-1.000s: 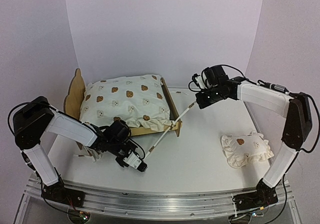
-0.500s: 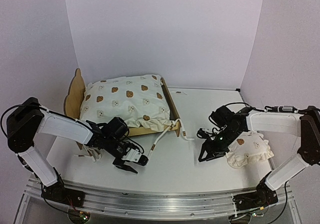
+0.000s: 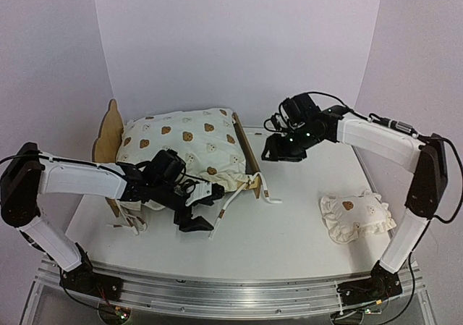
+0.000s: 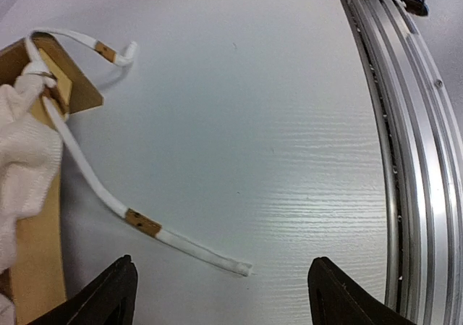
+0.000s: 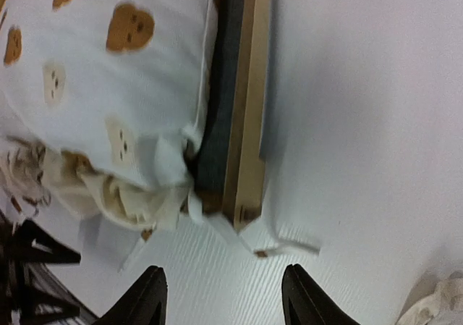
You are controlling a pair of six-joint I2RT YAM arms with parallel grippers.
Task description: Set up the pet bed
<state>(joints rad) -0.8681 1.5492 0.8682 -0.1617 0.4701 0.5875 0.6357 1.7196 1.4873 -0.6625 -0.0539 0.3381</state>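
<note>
Left tool point(image 3: 202, 209) low by the pet bed point(image 3: 108, 133), right tool point(image 3: 279, 153) above it (both gaping, empty).

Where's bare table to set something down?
Free: table centre-front, between the loose ties and the small pillow; also the strip behind that pillow. Crowded: near corner of the pet bed, with ties and left pincer.

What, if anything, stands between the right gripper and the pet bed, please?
Nothing visible does. The right gripper hangs open facing the pet bed, with only clear air between them. The cushion lies inside the frame and a loose tie trails from its corner, neither in the path.
</note>
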